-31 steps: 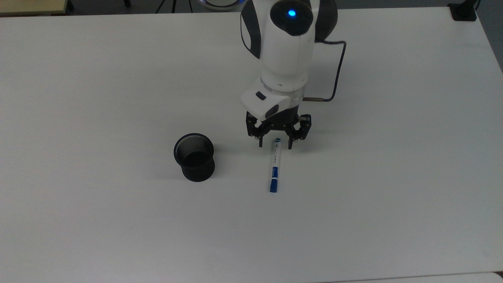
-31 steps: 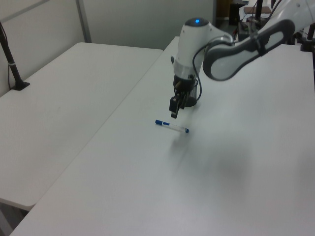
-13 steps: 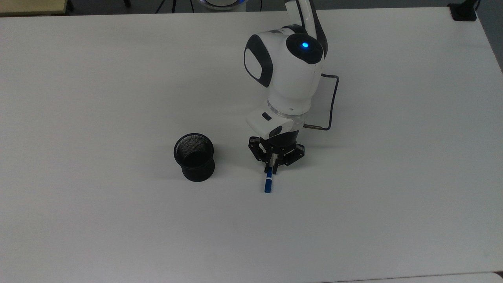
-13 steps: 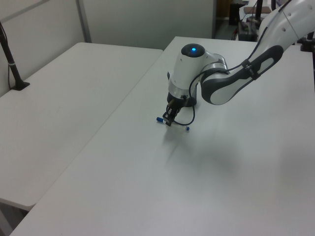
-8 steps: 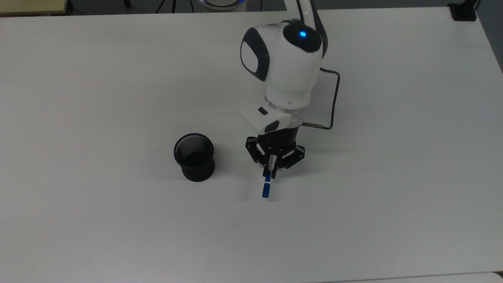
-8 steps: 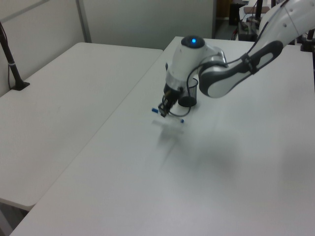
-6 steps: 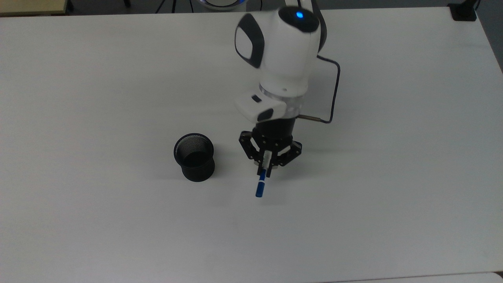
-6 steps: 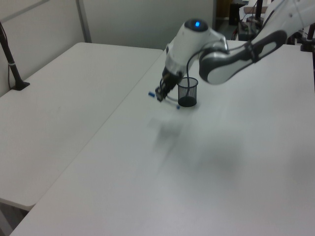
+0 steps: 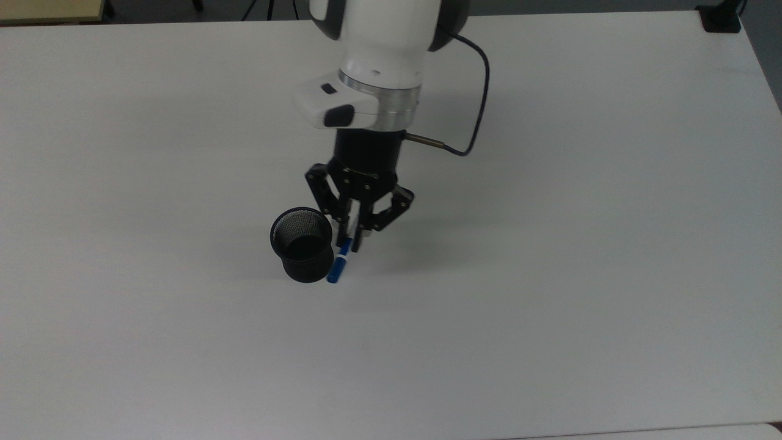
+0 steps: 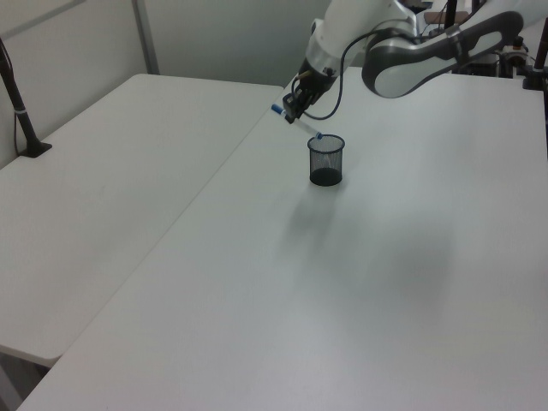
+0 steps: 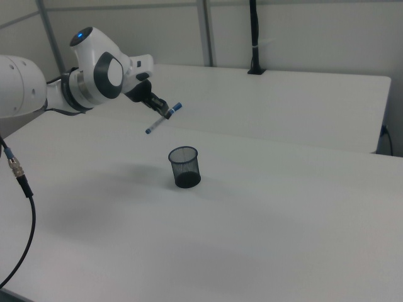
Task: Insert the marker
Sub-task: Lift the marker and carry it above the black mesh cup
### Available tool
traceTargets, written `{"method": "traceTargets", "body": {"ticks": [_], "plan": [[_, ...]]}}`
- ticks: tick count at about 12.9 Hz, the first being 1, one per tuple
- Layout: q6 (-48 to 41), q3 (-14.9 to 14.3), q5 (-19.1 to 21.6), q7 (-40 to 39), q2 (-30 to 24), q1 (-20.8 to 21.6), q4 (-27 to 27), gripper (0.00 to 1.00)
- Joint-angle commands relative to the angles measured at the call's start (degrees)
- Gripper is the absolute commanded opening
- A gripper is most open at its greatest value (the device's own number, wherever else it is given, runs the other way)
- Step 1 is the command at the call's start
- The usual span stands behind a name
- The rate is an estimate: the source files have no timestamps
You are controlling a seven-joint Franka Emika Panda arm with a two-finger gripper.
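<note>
The gripper (image 9: 353,239) clamps the marker (image 10: 296,122) tilted in the air above the mesh cup (image 10: 326,160), so lowering it slanted could catch the rim and topple the cup.

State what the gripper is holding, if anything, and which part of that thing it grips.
The gripper holds the marker, clamped on its barrel nearer the blue-capped end.

Marker (image 11: 163,117): white barrel, blue cap, blue tail end. Cup (image 9: 302,245): black mesh. Gripper (image 9: 353,242): black, fingers (image 9: 360,229) black too. Arm (image 11: 94,78): white with dark grey panels. Tabletop (image 9: 550,275): plain white.
</note>
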Motion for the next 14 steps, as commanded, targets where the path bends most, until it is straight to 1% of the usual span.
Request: {"method": "traceTargets", "body": {"ticks": [1, 2, 4, 6, 8, 9, 10, 12, 14], "plan": [[0.51, -0.17, -2.21, 1.93, -3.75, -2.49, -6.86, 0.17], [0.6, -0.17, -3.61, 2.01, -3.58, -3.19, -7.21, 0.17], [0.86, -0.17, -4.59, 2.1, -3.49, -4.6, -8.09, 0.18], [5.84, -0.61, -4.86, 2.1, -3.14, -5.48, -9.4, 0.18], [7.97, -1.31, -5.3, 2.19, -2.52, -5.57, -9.59, 0.18], [8.5, -1.4, -5.91, 2.19, -1.74, -5.57, -9.59, 0.18], [9.03, -1.4, -6.78, 2.36, -1.38, -5.57, -9.59, 0.21], [10.61, -1.4, -7.84, 3.5, 0.11, -5.57, -9.5, 0.21], [11.75, -1.4, -9.16, 5.17, 0.38, -5.92, -9.5, 0.21]]}}
